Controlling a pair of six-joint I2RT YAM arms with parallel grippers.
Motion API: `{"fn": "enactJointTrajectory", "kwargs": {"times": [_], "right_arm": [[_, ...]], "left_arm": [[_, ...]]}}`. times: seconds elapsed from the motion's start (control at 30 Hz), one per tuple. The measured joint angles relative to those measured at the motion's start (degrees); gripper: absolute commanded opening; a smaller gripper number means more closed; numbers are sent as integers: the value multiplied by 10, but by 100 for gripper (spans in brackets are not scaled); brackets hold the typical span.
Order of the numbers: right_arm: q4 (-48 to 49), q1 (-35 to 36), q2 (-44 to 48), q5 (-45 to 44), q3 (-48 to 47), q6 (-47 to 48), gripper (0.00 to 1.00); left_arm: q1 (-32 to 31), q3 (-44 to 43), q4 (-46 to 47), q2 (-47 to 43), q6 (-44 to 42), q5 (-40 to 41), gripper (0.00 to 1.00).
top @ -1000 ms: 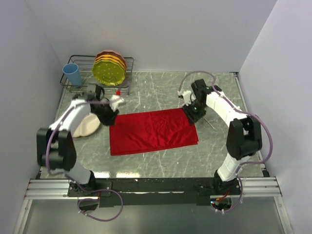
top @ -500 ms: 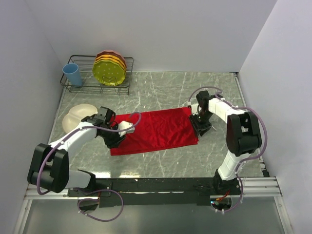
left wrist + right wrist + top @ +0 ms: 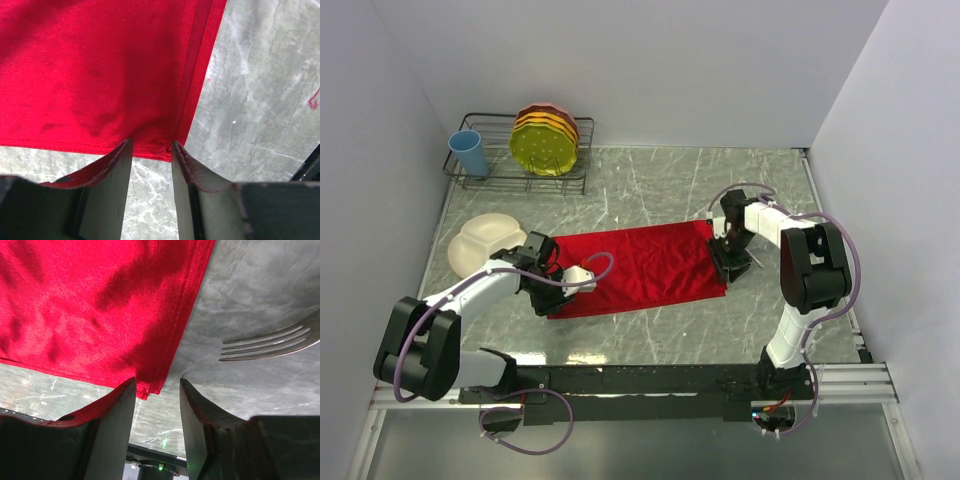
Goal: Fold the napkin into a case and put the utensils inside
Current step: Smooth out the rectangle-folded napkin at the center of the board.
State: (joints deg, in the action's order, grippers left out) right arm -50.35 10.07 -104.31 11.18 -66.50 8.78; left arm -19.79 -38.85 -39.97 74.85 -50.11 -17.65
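The red napkin (image 3: pixel 635 268) lies flat on the marble table, folded into a wide rectangle. My left gripper (image 3: pixel 552 298) hangs over its near left corner. In the left wrist view the napkin's hem (image 3: pixel 150 150) runs right at the tips of the left gripper (image 3: pixel 150 147), whose jaws stand apart with bare table between them. My right gripper (image 3: pixel 726 275) is at the near right corner. It is open in the right wrist view (image 3: pixel 157 382), with the cloth's corner (image 3: pixel 145 389) by the left fingertip. A silver fork (image 3: pixel 270 342) lies just right of the napkin.
A cream divided plate (image 3: pixel 480 245) sits left of the napkin, close to the left arm. At the back left a wire rack (image 3: pixel 575 180) holds yellow and orange plates (image 3: pixel 545 140) and a blue cup (image 3: pixel 470 152). White walls close in three sides.
The left gripper came down to the napkin's near left corner. The right gripper moved down to the near right one.
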Motion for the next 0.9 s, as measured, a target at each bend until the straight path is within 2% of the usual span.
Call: {"fn": "enactJointTrajectory", "kwargs": {"times": [0.2, 0.57, 0.73, 0.9], "right_arm": [[-2, -5, 0, 0, 2, -4, 50], [2, -10, -2, 2, 2, -14, 48], [-1, -10, -8, 11, 1, -19, 41], [-3, -11, -10, 26, 2, -20, 25]], "left_arm": [[-7, 8, 3, 0, -4, 9, 39], [-13, 13, 14, 0, -17, 16, 20], [-13, 14, 16, 0, -17, 17, 12], [-13, 14, 16, -1, -18, 17, 9]]}}
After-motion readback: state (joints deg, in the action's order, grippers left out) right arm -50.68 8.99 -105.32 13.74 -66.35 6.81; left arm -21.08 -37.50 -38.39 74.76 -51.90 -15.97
